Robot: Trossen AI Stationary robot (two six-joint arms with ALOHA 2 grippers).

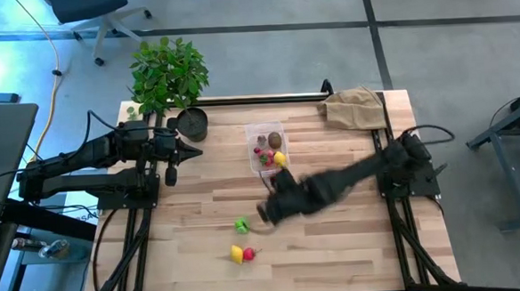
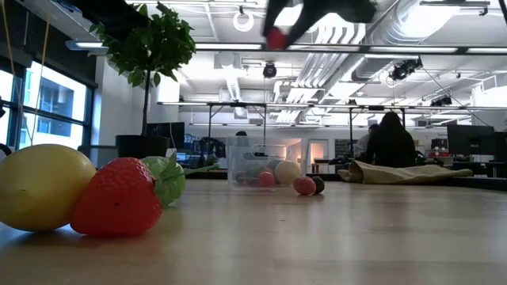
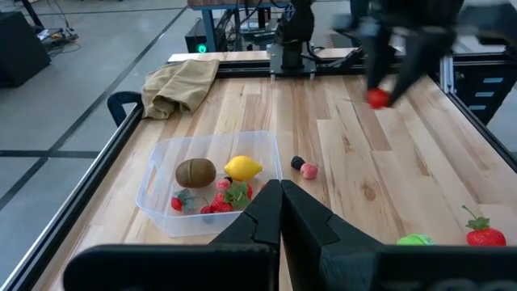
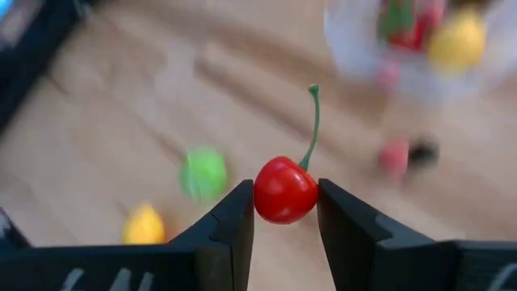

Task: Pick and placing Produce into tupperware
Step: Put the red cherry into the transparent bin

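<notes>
Above table: right gripper jaws clamp cherry | high view blurs it | left gripper jaws together

**Open board in the middle, clutter at the far edge**

The table lies bare on its near right. The tupperware stands far centre, already part filled, with two small fruits just beside it. The plant pot crowds the far left, the paper bag the far right.

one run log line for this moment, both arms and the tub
right gripper: shut on cherry, above table | left gripper: shut, waiting by pot | tub: kiwi, lemon, berries inside
</notes>
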